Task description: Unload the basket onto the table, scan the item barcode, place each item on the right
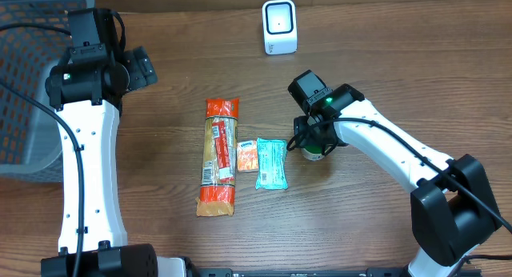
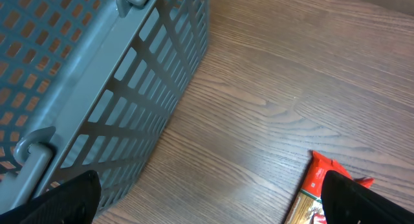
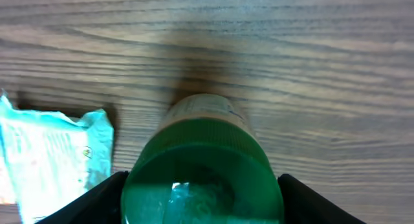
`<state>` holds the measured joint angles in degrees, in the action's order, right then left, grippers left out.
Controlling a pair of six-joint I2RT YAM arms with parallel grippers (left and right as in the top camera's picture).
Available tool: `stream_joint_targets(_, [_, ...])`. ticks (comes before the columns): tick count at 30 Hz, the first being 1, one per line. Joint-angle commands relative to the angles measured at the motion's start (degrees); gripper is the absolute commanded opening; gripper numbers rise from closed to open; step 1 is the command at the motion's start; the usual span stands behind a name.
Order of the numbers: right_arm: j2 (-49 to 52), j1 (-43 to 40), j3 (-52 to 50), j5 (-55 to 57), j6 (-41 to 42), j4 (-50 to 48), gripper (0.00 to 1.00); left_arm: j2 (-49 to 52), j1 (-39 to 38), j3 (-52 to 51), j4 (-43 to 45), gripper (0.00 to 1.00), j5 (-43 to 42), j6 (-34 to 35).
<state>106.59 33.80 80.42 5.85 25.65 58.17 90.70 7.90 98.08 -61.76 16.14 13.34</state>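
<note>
status: early. the right gripper (image 1: 312,143) is down over the bottle (image 3: 202,175), with a finger (image 3: 97,201) against each side of its green cap. this reads as clamped on the cap. the bottle stands upright on the table (image 1: 384,61), just right of the teal packet (image 1: 271,163) and well apart from the scanner (image 1: 279,26) at the far edge. it does not look lifted yet. no barcode shows in any view. left to do, as i judge it: lift, carry to the scanner window, turn the label to face it.

left gripper (image 1: 142,67): jaws wide apart, holding nothing, beside the basket (image 2: 97,88).

materials / shapes:
- bottle: round plastic cap, glossy green, with a pale label on the body below. looks rigid and should take a firm pinch.
- scanner: small white box with rounded corners, smooth shell.
- table: brown wood grain, matte.
- basket: grey plastic lattice, stiff.
- pasta packet (image 1: 218,157): long, clear crinkly film, orange ends.
- orange sachet (image 1: 247,155): small, lies between the pasta packet and the teal packet. both sachet and teal packet are flat and soft-looking.
</note>
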Motion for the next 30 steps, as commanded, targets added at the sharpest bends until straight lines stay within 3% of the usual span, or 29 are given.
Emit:
stream_joint_targets(1, [0.3, 0.3, -0.2, 2.3, -1.9, -0.3, 0.74, -0.8, 0.0, 1.1, 0.0, 1.00, 0.8, -0.5])
stream_joint_targets(7, [0.3, 0.3, -0.2, 1.6, 9.0, 2.0, 0.76, -0.8, 0.0, 1.1, 0.0, 1.00, 0.8, -0.5])
stream_joint_targets(12, [0.3, 0.3, -0.2, 1.4, 13.4, 3.9, 0.77, -0.8, 0.0, 1.1, 0.0, 1.00, 0.8, -0.5])
stream_joint_targets(17, [0.3, 0.3, -0.2, 0.5, 13.6, 3.1, 0.79, -0.8, 0.0, 1.1, 0.0, 1.00, 0.8, -0.5])
stream_joint_targets(24, [0.3, 0.3, -0.2, 0.5, 13.6, 3.0, 0.67, -0.8, 0.0, 1.1, 0.0, 1.00, 0.8, -0.5])
stream_joint_targets(30, [0.3, 0.3, -0.2, 0.4, 9.4, 3.0, 0.67, -0.8, 0.0, 1.1, 0.0, 1.00, 0.8, -0.5])
